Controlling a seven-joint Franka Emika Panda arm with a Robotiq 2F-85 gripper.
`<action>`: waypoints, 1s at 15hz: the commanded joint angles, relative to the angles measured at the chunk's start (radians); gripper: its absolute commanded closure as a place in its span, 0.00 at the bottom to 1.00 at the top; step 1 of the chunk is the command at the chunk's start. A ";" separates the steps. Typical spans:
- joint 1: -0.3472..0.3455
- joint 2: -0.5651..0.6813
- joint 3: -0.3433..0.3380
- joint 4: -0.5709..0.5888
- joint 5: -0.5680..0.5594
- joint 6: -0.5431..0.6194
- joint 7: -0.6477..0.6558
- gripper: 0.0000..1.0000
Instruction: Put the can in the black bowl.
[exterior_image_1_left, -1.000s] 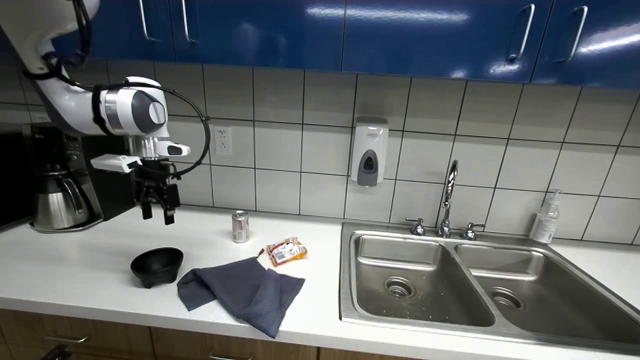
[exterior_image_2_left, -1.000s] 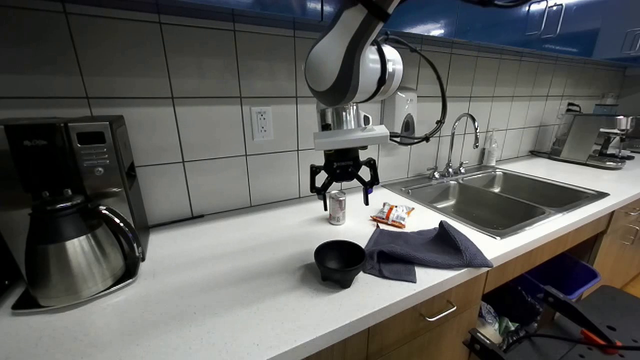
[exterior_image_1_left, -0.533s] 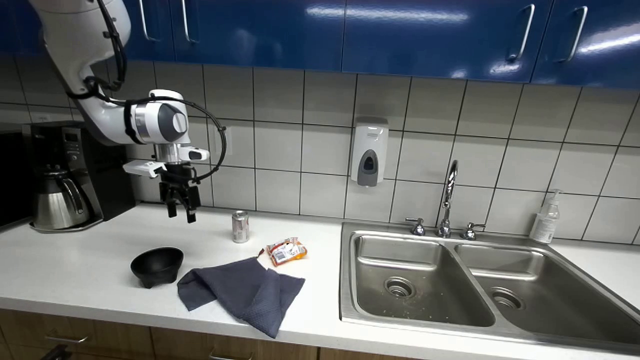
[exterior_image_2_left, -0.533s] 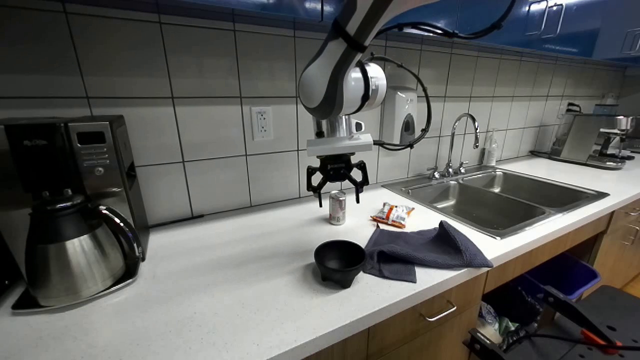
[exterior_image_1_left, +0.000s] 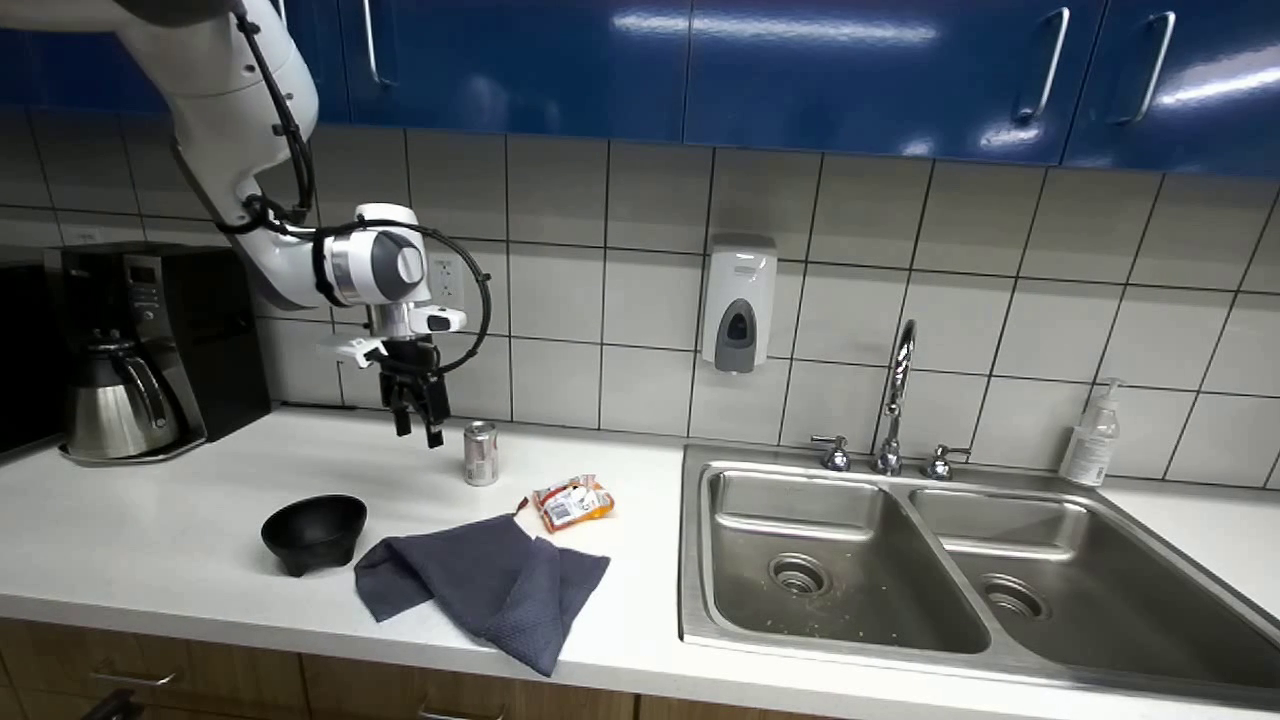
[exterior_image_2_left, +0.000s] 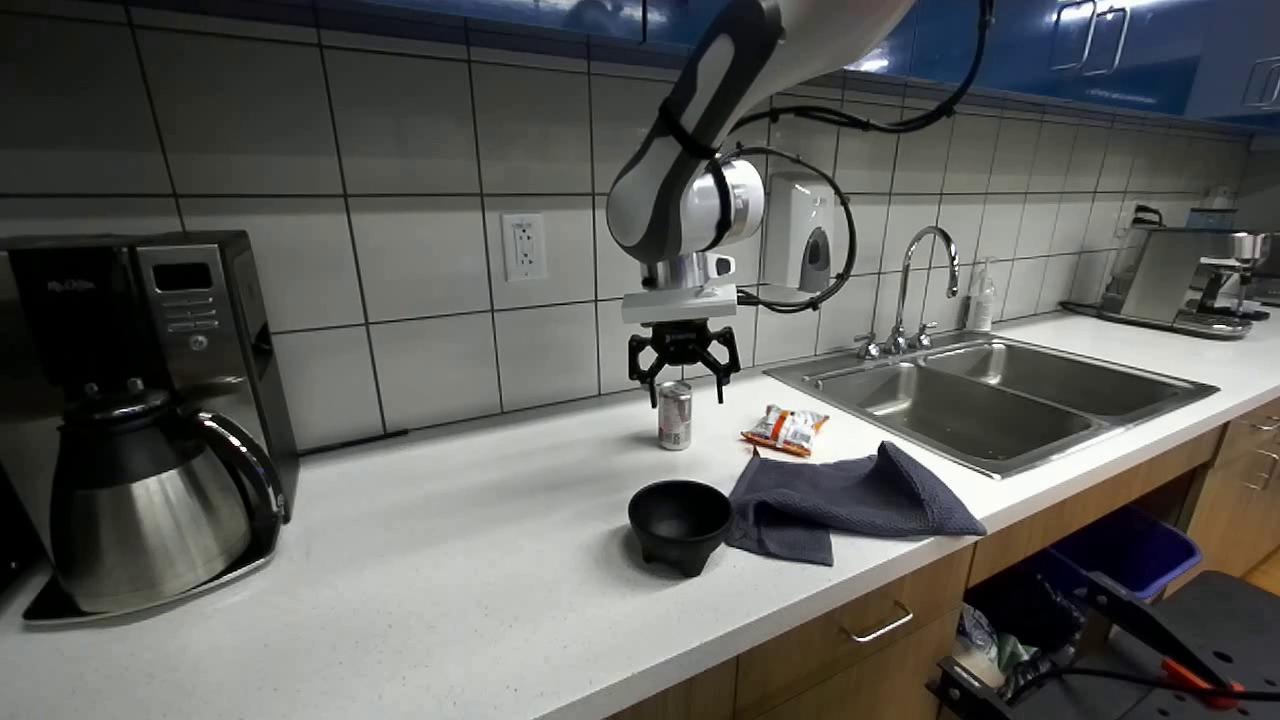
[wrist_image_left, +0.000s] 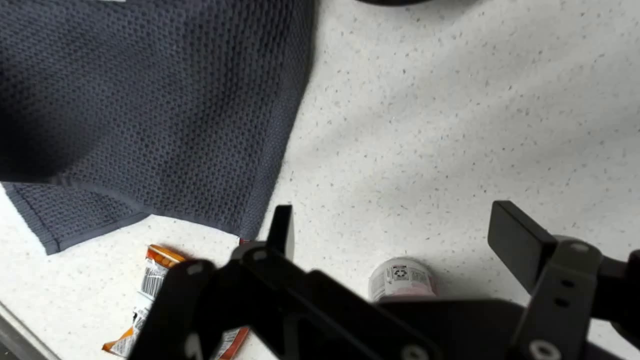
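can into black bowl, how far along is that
Done: none of the transfer; the can stands upright on the counter, outside the black bowl.
In hand: nothing held; the gripper hangs open near the can, seemingly placed for a pick.
Left: likely the grasp, lift, carry and release, since can and bowl stand apart.

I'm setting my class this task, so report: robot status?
Tool open, holding nothing. Can upright, outside black bowl. Snack packet near can, probably not blocking.
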 joint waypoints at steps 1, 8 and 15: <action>-0.007 0.085 -0.023 0.128 0.026 -0.056 0.032 0.00; -0.021 0.201 -0.039 0.283 0.070 -0.085 0.039 0.00; -0.029 0.285 -0.044 0.427 0.083 -0.129 0.059 0.00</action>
